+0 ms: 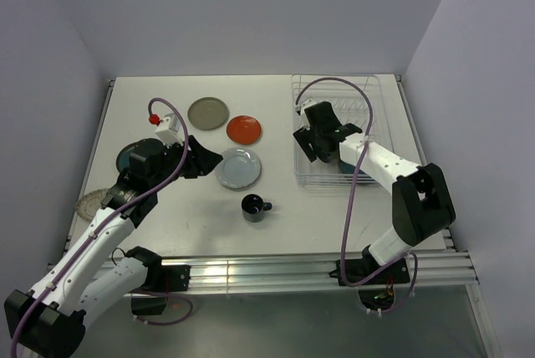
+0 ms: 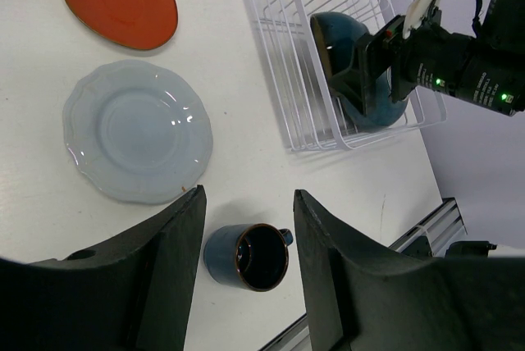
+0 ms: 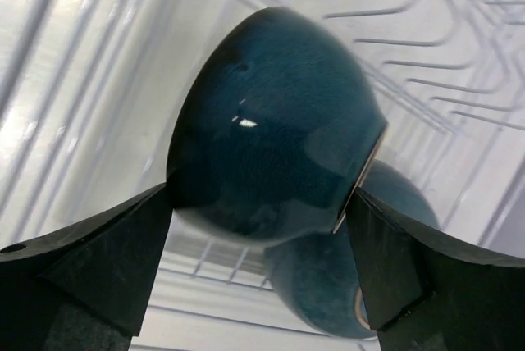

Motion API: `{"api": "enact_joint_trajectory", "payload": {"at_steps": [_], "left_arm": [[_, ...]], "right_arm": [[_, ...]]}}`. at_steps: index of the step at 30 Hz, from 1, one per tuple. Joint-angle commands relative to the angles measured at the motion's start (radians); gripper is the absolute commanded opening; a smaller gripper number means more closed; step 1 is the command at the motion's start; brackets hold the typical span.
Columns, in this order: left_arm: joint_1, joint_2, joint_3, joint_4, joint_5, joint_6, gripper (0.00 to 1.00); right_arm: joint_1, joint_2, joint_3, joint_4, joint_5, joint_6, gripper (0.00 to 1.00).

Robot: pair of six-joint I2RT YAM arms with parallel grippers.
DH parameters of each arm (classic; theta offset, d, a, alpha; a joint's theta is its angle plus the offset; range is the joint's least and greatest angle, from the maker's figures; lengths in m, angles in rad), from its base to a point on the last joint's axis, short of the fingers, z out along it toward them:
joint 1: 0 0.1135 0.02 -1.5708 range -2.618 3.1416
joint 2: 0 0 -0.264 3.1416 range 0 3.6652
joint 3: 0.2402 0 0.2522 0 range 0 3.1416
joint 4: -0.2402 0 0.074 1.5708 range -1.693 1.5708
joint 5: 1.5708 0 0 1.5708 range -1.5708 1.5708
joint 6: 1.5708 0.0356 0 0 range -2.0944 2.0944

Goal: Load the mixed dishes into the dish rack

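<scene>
White tabletop (image 1: 318,220) carries the dish rack (image 1: 361,89) at its far right corner. Inside, the teal-blue bowl (image 3: 271,121) lies on its side between the fingers of the right pincer (image 3: 261,195); you cannot tell whether they pinch it. The left pincer (image 2: 248,197), spread, faces the black mug (image 2: 246,257).

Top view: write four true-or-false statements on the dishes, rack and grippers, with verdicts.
1. The teal bowl sits between the right gripper's fingers inside the dish rack. True.
2. The orange-red plate stands in the rack. False: it lies flat on the table.
3. The left gripper holds the mug. False: its jaws are open and empty; the mug stands on the table.
4. The pale blue plate lies between the orange-red plate and the mug. True.
</scene>
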Motion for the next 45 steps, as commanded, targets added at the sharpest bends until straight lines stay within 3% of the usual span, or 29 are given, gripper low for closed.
{"api": "enact_joint_trajectory", "payload": {"at_steps": [1,3,10,18,21,24,25,26,28,29,33,38,45], "left_arm": [[0.004,-0.012,0.002,0.03,-0.009,0.022,0.53],[0.004,-0.009,0.002,0.03,-0.009,0.022,0.53],[0.004,-0.004,0.002,0.03,-0.004,0.026,0.53],[0.004,-0.018,0.01,0.03,0.076,0.045,0.59],[0.004,-0.018,0.01,0.018,0.131,0.032,0.61],[0.003,-0.013,-0.002,-0.005,0.192,0.012,0.65],[0.003,-0.015,-0.01,-0.007,0.207,0.006,0.68],[-0.01,-0.02,-0.025,-0.008,0.229,0.001,0.72],[-0.037,-0.023,-0.039,-0.017,0.211,-0.016,0.74],[-0.08,-0.024,-0.048,-0.033,0.192,-0.022,0.74],[-0.217,0.005,-0.06,-0.06,0.047,-0.083,0.71],[-0.327,0.091,-0.073,-0.08,-0.082,-0.174,0.54],[-0.408,0.256,-0.021,-0.135,-0.245,-0.198,0.49]], "right_arm": [[0.045,-0.004,-0.013,-0.037,-0.108,0.025,0.92],[0.053,-0.012,-0.01,-0.048,-0.108,0.023,1.0],[0.062,-0.053,0.014,-0.089,-0.148,0.011,1.0],[0.054,-0.176,0.108,-0.2,-0.296,-0.084,1.0],[0.03,-0.26,0.142,-0.221,-0.408,-0.12,1.0],[-0.019,-0.36,0.145,-0.237,-0.62,-0.176,1.0],[-0.038,-0.381,0.136,-0.238,-0.695,-0.199,1.0],[-0.073,-0.4,0.108,-0.238,-0.881,-0.25,1.0],[-0.104,-0.455,0.067,-0.232,-1.061,-0.294,1.0],[-0.116,-0.469,0.021,-0.231,-1.226,-0.34,1.0],[-0.15,-0.541,-0.079,-0.179,-1.408,-0.364,0.98],[-0.222,-0.605,-0.169,-0.096,-1.482,-0.309,0.98],[-0.302,-0.665,-0.242,-0.005,-1.553,-0.265,0.98]]}}
